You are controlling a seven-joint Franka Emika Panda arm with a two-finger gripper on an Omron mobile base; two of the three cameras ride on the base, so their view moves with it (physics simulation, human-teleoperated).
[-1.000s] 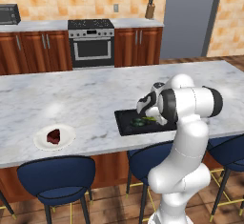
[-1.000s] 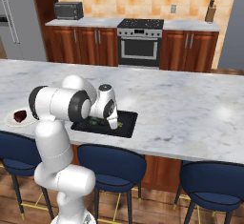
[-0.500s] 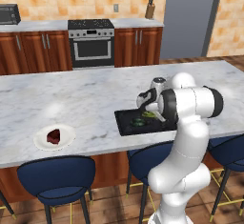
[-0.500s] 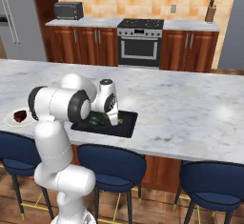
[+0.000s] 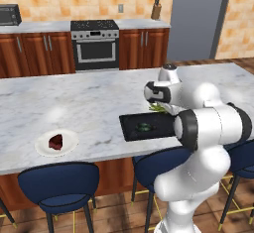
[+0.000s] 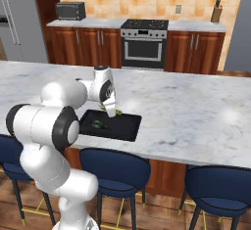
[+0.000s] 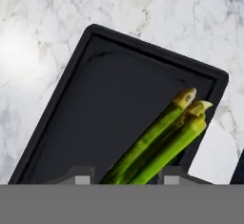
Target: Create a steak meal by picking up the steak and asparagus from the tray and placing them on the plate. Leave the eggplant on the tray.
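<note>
Steak (image 5: pixel 56 142) on plate (image 5: pixel 43 150) | end effector (image 7: pixel 127 179) clenched on asparagus (image 7: pixel 162 142), lifted above tray (image 7: pixel 57 108), tips toward 1 o'clock | you hold it near the middle; light, stiff, thin, may pivot | eggplant (image 5: pixel 144 126) remains on tray

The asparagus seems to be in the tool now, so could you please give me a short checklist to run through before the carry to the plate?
1. Bright green asparagus stalks sit between the tool's fingertips: ok.
2. Asparagus lifted off the flat black rectangular tray: ok.
3. Grip firm enough for the carry: cannot tell.
4. Dark red steak chunk already on the round white plate: ok.
5. Dark rounded eggplant left on the tray: ok.
6. Marble counter between tray and plate free of obstacles: ok.
</note>
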